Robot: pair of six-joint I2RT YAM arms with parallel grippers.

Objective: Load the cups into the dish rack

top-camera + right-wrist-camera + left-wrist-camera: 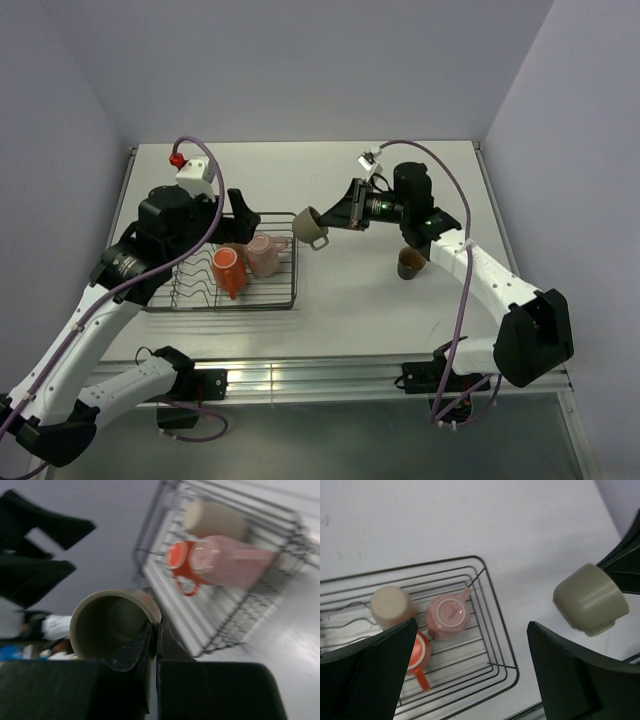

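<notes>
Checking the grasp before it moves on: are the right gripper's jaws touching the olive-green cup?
Touching. The right wrist view shows the right gripper with its jaws pinched on the rim of the olive-green cup, no gap.

I read the dish rack [487,645] as thin dark metal wire with a slight sheen. The pink mug [447,615] and orange mug [422,652] look like glossy glazed ceramic. The small olive-green cup [590,597] looks matt and smooth. The table [470,515] is smooth, matt white and faintly scuffed. My left hand [472,625] has matt black, plastic-looking fingers [570,675].
</notes>
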